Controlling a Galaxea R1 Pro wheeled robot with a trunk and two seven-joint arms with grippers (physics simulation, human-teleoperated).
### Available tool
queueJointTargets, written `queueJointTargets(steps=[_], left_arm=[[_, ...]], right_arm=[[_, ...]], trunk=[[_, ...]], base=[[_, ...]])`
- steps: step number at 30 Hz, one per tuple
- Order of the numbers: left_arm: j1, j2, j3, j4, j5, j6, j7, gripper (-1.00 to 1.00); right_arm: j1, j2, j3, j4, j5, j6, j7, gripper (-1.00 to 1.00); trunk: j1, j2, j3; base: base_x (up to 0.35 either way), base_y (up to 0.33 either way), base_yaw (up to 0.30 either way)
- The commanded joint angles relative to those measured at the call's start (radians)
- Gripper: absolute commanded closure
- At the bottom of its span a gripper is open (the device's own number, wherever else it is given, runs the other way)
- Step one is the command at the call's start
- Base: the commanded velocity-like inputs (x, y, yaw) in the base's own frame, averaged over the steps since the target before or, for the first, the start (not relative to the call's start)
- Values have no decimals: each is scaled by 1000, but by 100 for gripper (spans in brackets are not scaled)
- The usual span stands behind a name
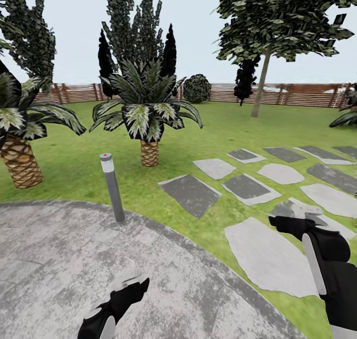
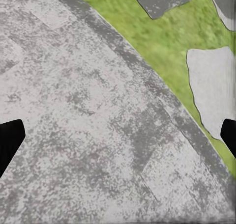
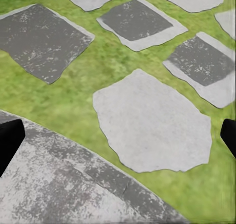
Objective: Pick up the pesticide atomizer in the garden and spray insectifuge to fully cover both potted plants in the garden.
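The robot was seen on the round gravelly patio (image 1: 59, 259) at the edge of the lawn (image 1: 233, 126), apparently on its way; no pesticide atomizer or potted plants could be made out in these views, so their place could not be told.

The left pincer (image 1: 130, 284) was held low over the patio, its dark fingers (image 2: 10, 140) set wide apart in the left wrist view with only paving between them, nothing held. The right pincer (image 1: 290, 224) was held ahead over the patio edge, fingers (image 3: 9, 138) likewise wide apart, empty. Below and just ahead of the right pincer a large pale stepping stone (image 3: 152, 121) was seen; more stepping stones (image 1: 191, 193) lay farther out beyond it. A grey bollard lamp (image 1: 111, 186) stood ahead of the left pincer at the patio rim, and two palms (image 1: 148, 116) with scaly trunks farther ahead on the grass. A wooden fence (image 1: 277, 95) closed the yard far off.

Handling, judged only from the task: a small sprayer bottle is expected to be light, stiff and rather smooth, easily tipped. It should probably be taken around the body below the trigger head, upright, with the nozzle left free.
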Motion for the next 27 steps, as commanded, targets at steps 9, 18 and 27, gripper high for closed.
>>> queueJointTargets(steps=[9,18,27], left_arm=[[0,0,1,4,7,5,0,-100],[0,-1,-1,21,7,5,0,-100],[0,0,-1,29,6,5,0,-100]], right_arm=[[-1,0,0,-1,-2,4,0,-100],[-1,0,-1,-1,-2,3,-1,-100],[1,0,-1,-1,-2,2,-2,-100]], trunk=[[0,-1,-1],[0,-1,-7],[0,-1,-14]], base=[[0,0,-276],[0,0,-276],[0,0,-275]])
